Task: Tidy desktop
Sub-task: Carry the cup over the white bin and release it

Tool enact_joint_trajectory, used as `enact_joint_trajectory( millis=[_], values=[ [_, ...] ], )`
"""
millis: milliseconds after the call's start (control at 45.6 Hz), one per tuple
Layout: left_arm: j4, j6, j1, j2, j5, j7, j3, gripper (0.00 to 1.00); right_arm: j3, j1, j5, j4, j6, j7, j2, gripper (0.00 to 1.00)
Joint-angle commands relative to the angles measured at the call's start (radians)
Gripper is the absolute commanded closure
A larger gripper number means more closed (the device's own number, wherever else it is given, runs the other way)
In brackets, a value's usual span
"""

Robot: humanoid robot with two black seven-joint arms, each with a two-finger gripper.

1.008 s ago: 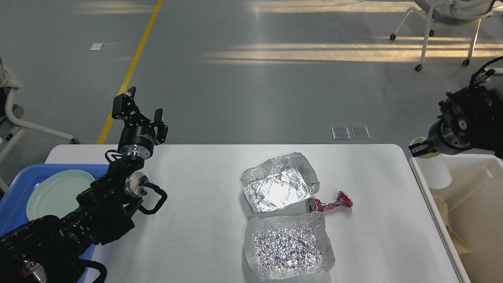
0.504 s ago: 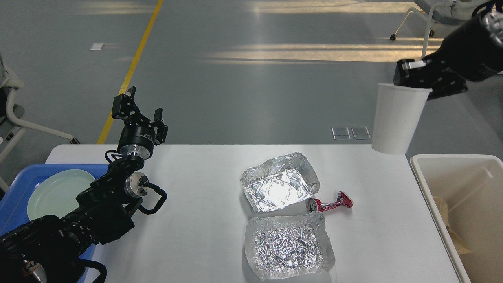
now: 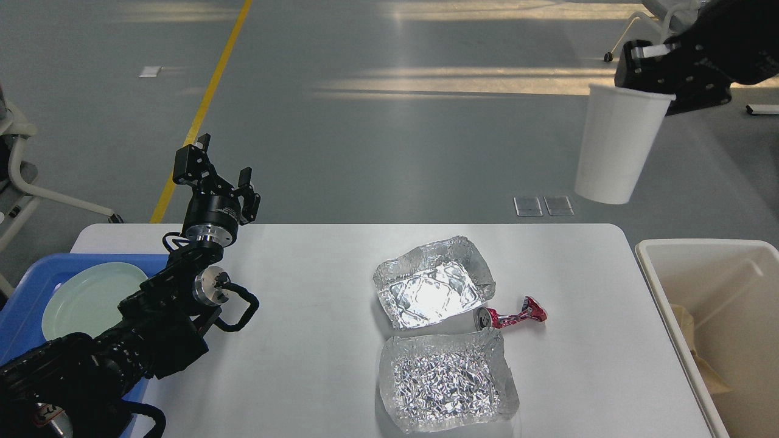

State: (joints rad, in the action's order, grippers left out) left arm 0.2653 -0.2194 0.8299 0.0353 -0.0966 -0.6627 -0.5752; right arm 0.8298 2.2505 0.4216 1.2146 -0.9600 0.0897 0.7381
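1. The right gripper [image 3: 646,78] pinches the rim of a white paper cup [image 3: 614,151], held upright in the air above the far right corner of the tabletop [image 3: 304,304], up and left of the off-white bin [image 3: 700,246].
2. The left gripper [image 3: 214,170] hovers at the far left, fingers parted and empty.
3. Two foil trays [image 3: 433,282] and a crushed red can [image 3: 512,315] lie right of centre, nearer the right arm.

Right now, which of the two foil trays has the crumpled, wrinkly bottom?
The near foil tray, closest to the robot: its floor is crinkled all over. The far foil tray behind it has a smooth, embossed, brightly reflecting floor. The crushed red can lies between them, to the right.
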Motion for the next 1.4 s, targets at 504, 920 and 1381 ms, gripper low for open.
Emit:
enact_joint_trajectory(
  millis=[504,920,1381],
  values=[
    [0.000,0.000,0.000,0.000,0.000,0.000,0.000,0.00,0.017,-0.913,0.292,-0.473,0.529,-0.002,-0.062,1.00],
    [0.000,0.000,0.000,0.000,0.000,0.000,0.000,0.00,0.111,-1.184,0.287,-0.724,0.796,-0.010,-0.151,0.68],
    [0.000,0.000,0.000,0.000,0.000,0.000,0.000,0.00,0.095,-1.172,0.281,-0.696,0.820,-0.011,-0.148,0.02]
  ],
)
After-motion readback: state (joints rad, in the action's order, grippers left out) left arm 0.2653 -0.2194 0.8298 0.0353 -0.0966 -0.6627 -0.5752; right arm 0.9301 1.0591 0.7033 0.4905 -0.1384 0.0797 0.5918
